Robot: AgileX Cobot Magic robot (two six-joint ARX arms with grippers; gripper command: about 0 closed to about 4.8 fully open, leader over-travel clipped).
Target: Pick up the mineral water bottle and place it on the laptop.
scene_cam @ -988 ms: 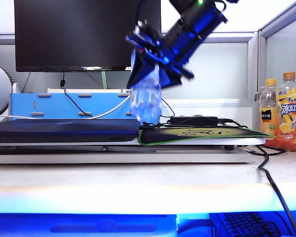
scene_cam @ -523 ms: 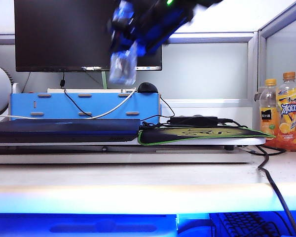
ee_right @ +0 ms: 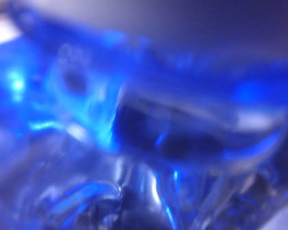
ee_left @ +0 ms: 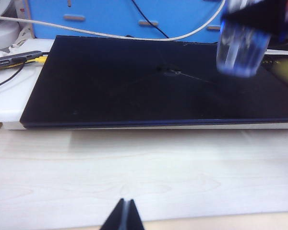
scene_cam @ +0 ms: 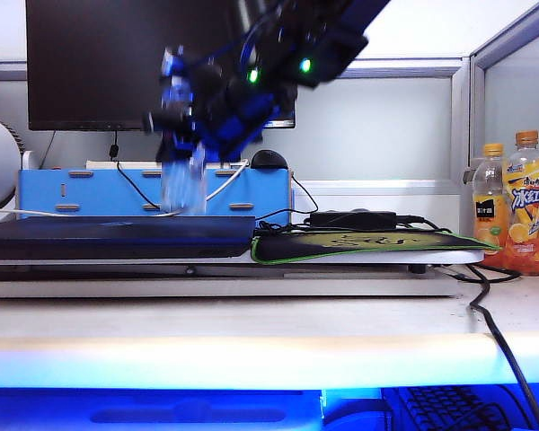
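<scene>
Mineral water bottle [scene_cam: 184,187] hangs in my right hand [scene_cam: 196,121], clear body blurred, its lower end just above the right part of the laptop [scene_cam: 117,236]; contact with the lid cannot be judged from the side. From the left wrist view the same bottle [ee_left: 241,50] shows as a bluish clear cylinder over the far right corner of the laptop [ee_left: 134,86], a dark part of my right hand above it. Right hand is partly closed around the upper part of the bottle; the right wrist view is filled with blurred blue-lit clear plastic [ee_right: 134,158], jaw edges not distinguishable there. My right arm comes in from the upper right and reaches across the middle to the left side of the exterior view. Laptop lies flat and closed on a white stand [scene_cam: 251,262] on the pale bench [scene_cam: 269,332]. Just right of it, a green-edged mouse pad [scene_cam: 359,244] with a black power brick [scene_cam: 352,218] on it. Behind: blue box [scene_cam: 153,190], black monitor [scene_cam: 117,63]. Far right: two orange-labelled drink bottles [scene_cam: 516,202]. My left hand [ee_left: 124,215] sits low over the bench in front of the laptop, fingertips pressed together, holding nothing
</scene>
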